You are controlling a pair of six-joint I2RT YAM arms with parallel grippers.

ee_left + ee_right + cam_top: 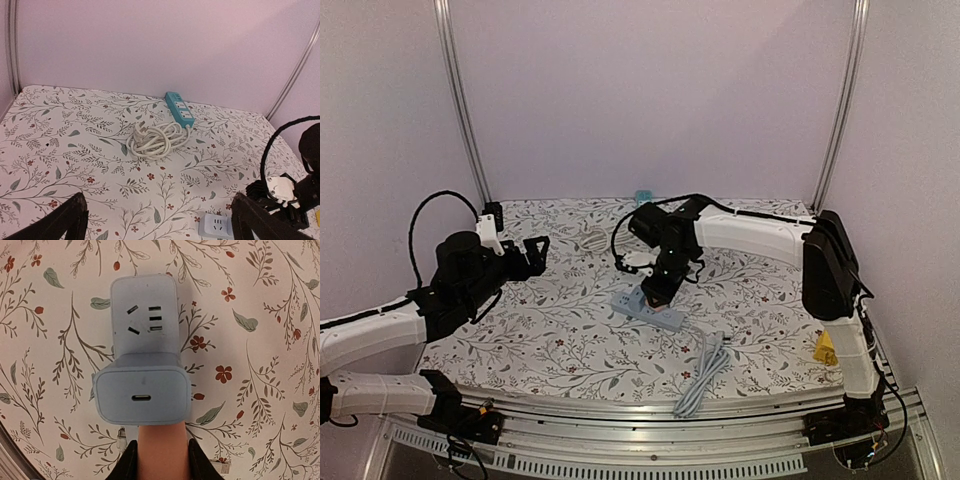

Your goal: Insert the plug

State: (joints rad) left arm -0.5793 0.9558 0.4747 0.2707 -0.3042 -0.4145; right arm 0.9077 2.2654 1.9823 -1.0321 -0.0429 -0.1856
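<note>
USB-C charger plug point(142, 397) sits right at the tip of my right gripper point(657, 287), its white face and single oval port turned up at the wrist camera. The tan pad point(161, 452) between the two black fingers point(126, 464) runs straight up to the block's near edge, and I read the gripper as clamped on the USB-C charger plug, though the block hides the fingertips themselves. Directly under it lies the pale power strip point(144, 315); the block covers the strip's near part, and just past its far edge one socket shows, with two slanted slots and three short ones. I cannot tell whether the prongs are in a socket or only above one. From the overhead camera the right gripper points down on the strip, and the strip's grey cord point(705, 375) trails back toward the arm bases over the floral tablecloth point(570, 340). A small yellow object point(825, 348) lies beside the right arm's lower link. My left gripper point(533, 250) is well off to the side with its fingers point(70, 222) spread wide and nothing between them. Beyond them lie a coiled white cable point(155, 137) and, just beside it, a teal power strip point(180, 107) near the back wall.
</note>
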